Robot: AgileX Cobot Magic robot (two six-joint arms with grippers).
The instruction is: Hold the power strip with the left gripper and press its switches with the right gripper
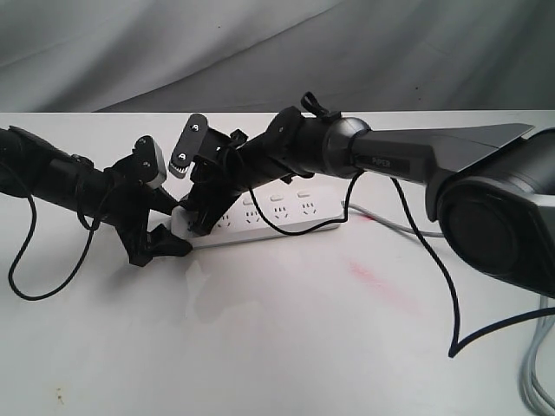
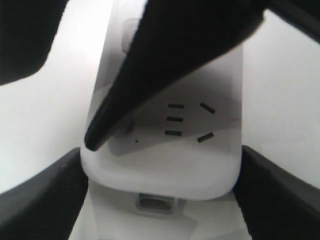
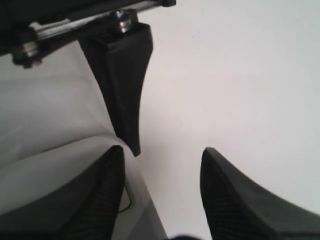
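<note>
Fingers of the left gripper sat closed against both long sides of the strip, clasping its left end. That hold, I judged, was there to stop the strip sliding or tipping under a push. The right gripper had its fingers spread apart, holding nothing. One reached over the strip's left end, its tip down by the endmost of the switches; whether it touched I could not tell. The other hung over the bench beside the strip. A single tip likely suited so small a button.

The strip lay flat, sockets up, mid-bench toward the far edge. Its long axis ran roughly along that edge, the left end swung slightly toward the front. The switch row lay on the far side, and the cord left the right end toward the right edge.
</note>
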